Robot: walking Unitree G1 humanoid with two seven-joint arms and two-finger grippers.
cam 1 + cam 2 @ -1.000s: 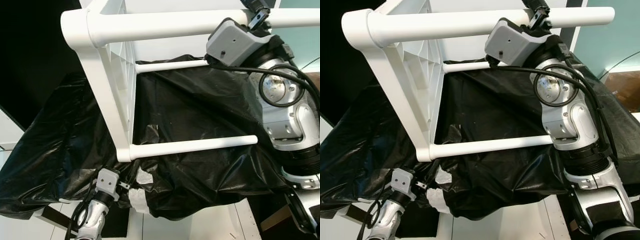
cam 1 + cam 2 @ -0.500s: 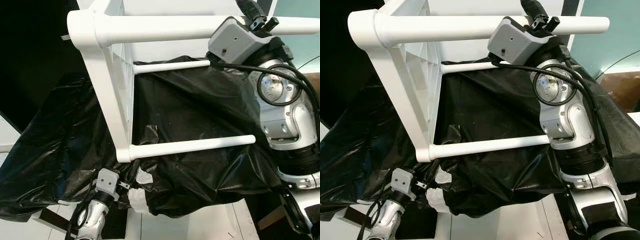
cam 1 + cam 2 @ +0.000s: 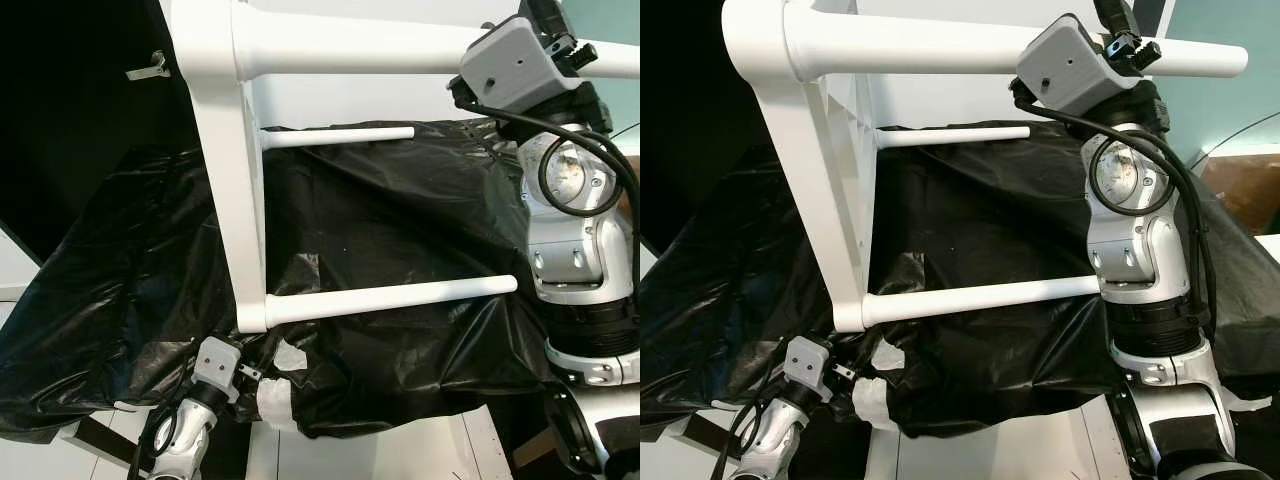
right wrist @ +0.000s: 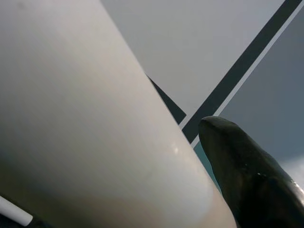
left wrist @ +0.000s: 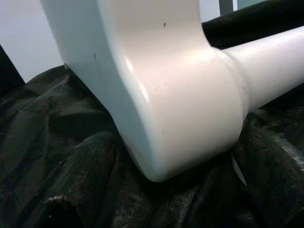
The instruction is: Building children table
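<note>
With the right gripper (image 3: pixel 1120 38) clenched on the top leg (image 3: pixel 940 52), the white table (image 3: pixel 235 200) still lies on its side, legs pointing sideways; left gripper's state unclear.

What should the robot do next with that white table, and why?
Probably keep tipping the table slowly toward upright. It lies on its side on the black sheet, legs pointing sideways. The right pincer is up at the top leg, a finger beside it; the left pincer sits by the bottom corner, which rests on the sheet, so a quick swing might make it slip.
</note>
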